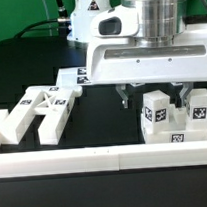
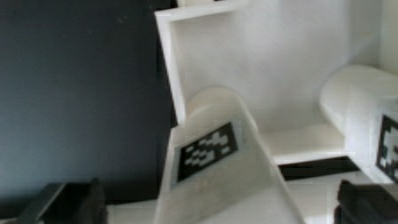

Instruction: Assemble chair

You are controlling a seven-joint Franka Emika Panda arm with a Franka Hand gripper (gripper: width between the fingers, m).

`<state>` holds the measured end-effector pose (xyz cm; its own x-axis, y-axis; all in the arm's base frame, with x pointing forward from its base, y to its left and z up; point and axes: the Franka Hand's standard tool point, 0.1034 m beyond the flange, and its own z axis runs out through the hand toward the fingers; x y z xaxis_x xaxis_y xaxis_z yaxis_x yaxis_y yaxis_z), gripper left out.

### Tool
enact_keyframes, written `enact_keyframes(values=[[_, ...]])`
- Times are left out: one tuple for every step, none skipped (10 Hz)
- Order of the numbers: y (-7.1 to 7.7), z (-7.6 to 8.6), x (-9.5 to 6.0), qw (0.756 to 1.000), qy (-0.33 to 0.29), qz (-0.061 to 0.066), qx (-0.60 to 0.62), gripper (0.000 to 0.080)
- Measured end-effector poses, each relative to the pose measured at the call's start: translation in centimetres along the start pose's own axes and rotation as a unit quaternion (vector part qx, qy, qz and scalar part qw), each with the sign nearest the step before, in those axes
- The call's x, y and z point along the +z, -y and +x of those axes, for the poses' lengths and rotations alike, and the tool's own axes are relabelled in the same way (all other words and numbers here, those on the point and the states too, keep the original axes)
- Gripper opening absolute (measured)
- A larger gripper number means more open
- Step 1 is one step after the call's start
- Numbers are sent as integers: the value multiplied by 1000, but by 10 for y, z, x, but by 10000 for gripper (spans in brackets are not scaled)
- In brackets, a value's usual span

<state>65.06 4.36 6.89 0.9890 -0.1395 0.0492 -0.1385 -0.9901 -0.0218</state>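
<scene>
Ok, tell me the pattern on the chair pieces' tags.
Black-and-white square codes; the tag shows best in the wrist view.

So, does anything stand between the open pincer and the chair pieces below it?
Nothing visible does. The pincer hangs open directly over the tagged chair pieces, and one upright piece seems to stand between its fingers.

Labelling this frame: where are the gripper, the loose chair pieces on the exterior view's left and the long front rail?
gripper (image 1: 153,96), exterior view, midway between its open fingertips.
loose chair pieces (image 1: 54,117), exterior view, one bar's top.
front rail (image 1: 95,158), exterior view, top face.
</scene>
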Motion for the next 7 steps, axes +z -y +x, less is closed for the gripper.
enact_keyframes(values=[[0, 0, 0, 999, 0, -2, -37, 649], [-1, -1, 1, 998, 1, -5, -65, 649], [-1, -1, 1, 997, 1, -5, -73, 649], [-2, -1, 2, 997, 2, -5, -72, 522], [-2, -1, 2, 997, 2, -5, -72, 383], [-2, -1, 2, 997, 2, -5, -72, 287], [-2, -1, 2, 998, 2, -5, -67, 287]])
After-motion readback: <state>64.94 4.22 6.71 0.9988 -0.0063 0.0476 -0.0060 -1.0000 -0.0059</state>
